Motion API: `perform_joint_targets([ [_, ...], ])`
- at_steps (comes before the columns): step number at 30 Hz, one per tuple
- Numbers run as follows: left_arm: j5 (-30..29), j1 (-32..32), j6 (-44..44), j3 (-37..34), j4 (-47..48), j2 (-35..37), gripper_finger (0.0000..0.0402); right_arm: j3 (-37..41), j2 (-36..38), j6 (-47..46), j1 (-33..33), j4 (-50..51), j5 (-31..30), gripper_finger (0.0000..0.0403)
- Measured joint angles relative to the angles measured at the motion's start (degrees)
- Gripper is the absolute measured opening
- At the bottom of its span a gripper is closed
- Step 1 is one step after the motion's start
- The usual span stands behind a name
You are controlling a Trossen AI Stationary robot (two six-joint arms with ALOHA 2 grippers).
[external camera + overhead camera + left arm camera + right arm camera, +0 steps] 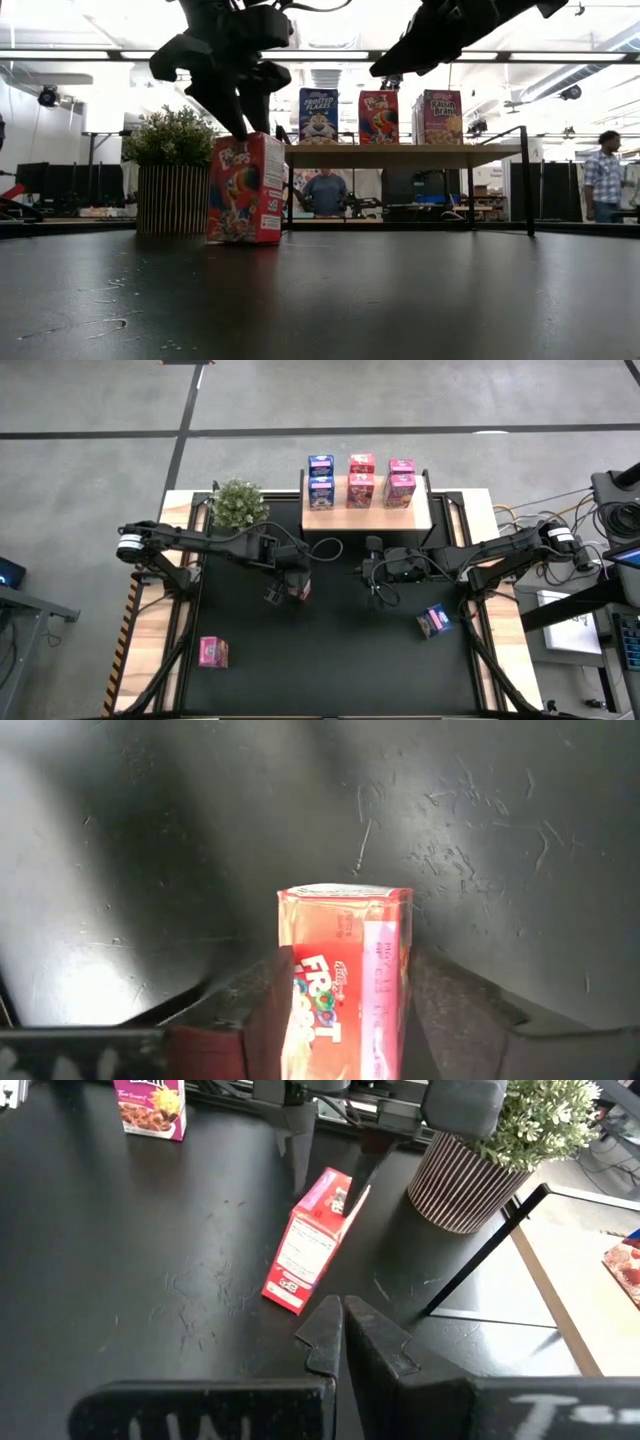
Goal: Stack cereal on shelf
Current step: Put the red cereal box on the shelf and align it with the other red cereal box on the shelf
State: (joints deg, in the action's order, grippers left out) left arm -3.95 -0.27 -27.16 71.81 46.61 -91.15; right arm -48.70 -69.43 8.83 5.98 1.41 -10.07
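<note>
Red cardboard Froot Loops box upright on black tabletop, between left gripper fingers; jaws flank both sides, contact uncertain. Risk: off-centre squeeze tips or crushes box. Right gripper pressed together, idle mid-table. Shelf labels: "Frosted Flakes", "Raisin Bran"; middle box unreadable.

A grey floor crossed by dark lines surrounds the black tabletop, which sits on a pale wooden base. Beyond the table, long ceiling lights run across a bright workroom with desks and monitors. Two people stand there: one behind the table, another in a checked shirt at the far side.
</note>
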Motion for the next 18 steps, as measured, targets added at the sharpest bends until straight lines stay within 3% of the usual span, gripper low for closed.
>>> perform_joint_targets([
  [9, 0.0, 0.0, 0.66, -0.29, -0.07, 0.0, 0.0252, 0.02, 0.0, 0.05, 0.01, 0.04, 0.0, 0.0009],
  [18, -1.35, 0.0, -0.28, 0.37, 0.44, 0.2, 0.0263, 0.02, 0.0, 0.15, 0.02, 0.09, 0.0, 0.0009],
])
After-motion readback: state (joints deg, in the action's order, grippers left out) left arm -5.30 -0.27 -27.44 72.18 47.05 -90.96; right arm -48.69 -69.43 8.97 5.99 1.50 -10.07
